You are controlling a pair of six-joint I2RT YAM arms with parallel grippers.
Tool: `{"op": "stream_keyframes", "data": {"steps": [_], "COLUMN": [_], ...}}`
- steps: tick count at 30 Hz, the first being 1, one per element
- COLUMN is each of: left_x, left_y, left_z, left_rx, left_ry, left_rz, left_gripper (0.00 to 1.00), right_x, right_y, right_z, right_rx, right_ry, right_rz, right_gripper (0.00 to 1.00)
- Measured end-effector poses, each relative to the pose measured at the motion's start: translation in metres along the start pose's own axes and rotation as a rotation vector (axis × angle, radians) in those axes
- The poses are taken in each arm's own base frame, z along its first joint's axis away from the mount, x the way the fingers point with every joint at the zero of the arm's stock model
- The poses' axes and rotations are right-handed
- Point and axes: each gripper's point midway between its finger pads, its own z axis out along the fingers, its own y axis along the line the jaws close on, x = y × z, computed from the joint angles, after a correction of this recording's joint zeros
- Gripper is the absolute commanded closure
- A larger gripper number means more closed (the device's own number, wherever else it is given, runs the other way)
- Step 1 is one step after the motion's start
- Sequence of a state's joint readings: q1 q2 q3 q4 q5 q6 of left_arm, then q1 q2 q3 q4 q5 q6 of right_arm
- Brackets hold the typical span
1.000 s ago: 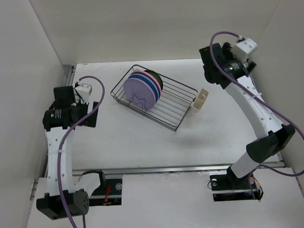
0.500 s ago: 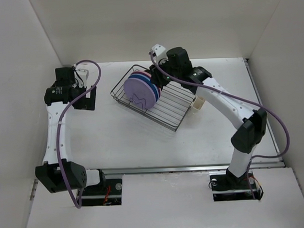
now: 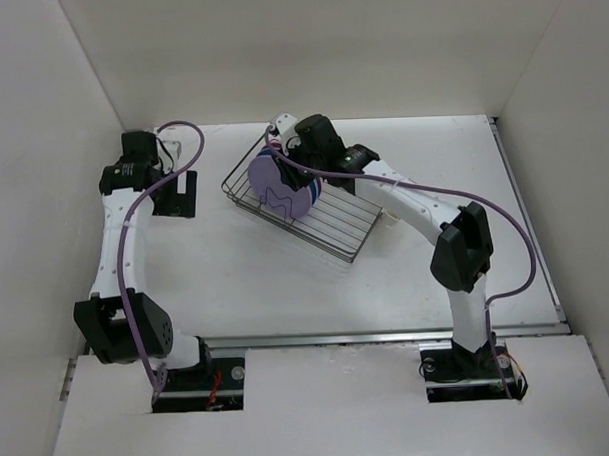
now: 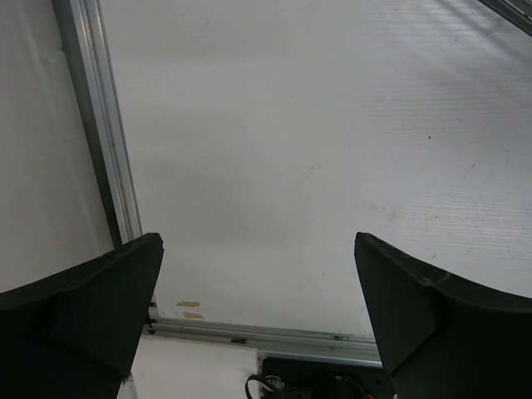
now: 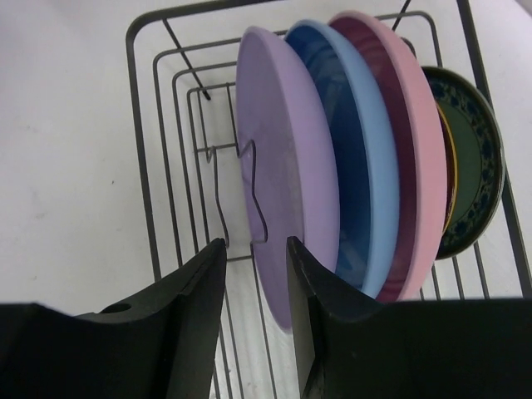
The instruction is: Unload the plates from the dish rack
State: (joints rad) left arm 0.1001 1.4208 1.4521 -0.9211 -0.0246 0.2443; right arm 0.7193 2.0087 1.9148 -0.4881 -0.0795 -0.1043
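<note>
The dish rack (image 3: 346, 225) stands slantwise at mid-table, its dark wires (image 5: 140, 125) filling the right wrist view. In it, on edge, stand the plates: lavender (image 5: 287, 166) in front, then blue (image 5: 359, 158), pink (image 5: 417, 150), a sliver of mustard-yellow (image 5: 447, 166) and dark teal (image 5: 480, 166). My right gripper (image 5: 256, 248) hovers over the lavender plate (image 3: 277, 187). Its jaws are narrowed but open, with a gap over that plate's front rim and the wavy wire. My left gripper (image 4: 258, 274) is wide open above bare table, well left of the rack.
White walls close in the table on three sides. An aluminium rail (image 4: 108, 150) runs along the left edge, and another along the near edge (image 3: 368, 336). The right arm (image 3: 414, 199) reaches across the rack's right end.
The right arm has swung from the back right corner over to the rack, and its jaws have narrowed above the lavender plate. The left arm has moved further back along the left wall.
</note>
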Motion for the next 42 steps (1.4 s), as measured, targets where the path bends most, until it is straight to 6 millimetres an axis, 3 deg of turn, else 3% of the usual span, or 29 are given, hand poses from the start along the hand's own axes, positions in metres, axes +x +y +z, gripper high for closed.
{"op": "stream_keyframes", "data": {"steps": [3,4,6,17,22,28,34,42], "left_x": [0.000,-0.001,-0.001,-0.003,-0.003,-0.002,-0.001,0.015], "left_y": [-0.002,-0.002,-0.003,-0.005,-0.005,-0.005,-0.007,-0.021], "left_z": [0.002,0.002,0.002,0.003,0.005,0.008,0.008,0.017], "left_rx": [0.010,0.013,0.016,0.027,0.027,0.025,0.032,0.091], "left_ry": [0.002,0.001,-0.001,-0.009,-0.002,0.008,0.009,0.056], "left_rz": [-0.003,-0.003,-0.004,-0.007,-0.007,-0.018,-0.036,-0.055], "left_gripper": [0.00,0.00,0.00,0.00,0.00,0.01,0.03,0.03], "right_x": [-0.004,-0.005,-0.007,-0.027,-0.027,-0.010,-0.001,-0.012], "right_y": [0.004,0.004,0.007,0.003,-0.002,-0.012,-0.029,-0.037], "right_z": [0.003,0.003,0.003,-0.017,-0.016,0.006,0.013,-0.009], "right_rx": [0.024,0.033,0.043,0.122,0.153,0.206,0.279,0.383], "right_ry": [-0.007,-0.008,-0.010,-0.056,-0.057,-0.017,0.007,-0.004], "right_rz": [-0.012,-0.016,-0.025,-0.037,-0.037,-0.045,-0.092,-0.183], "right_gripper": [0.59,0.52,0.50,0.50,0.51,0.69,0.98,1.00]}}
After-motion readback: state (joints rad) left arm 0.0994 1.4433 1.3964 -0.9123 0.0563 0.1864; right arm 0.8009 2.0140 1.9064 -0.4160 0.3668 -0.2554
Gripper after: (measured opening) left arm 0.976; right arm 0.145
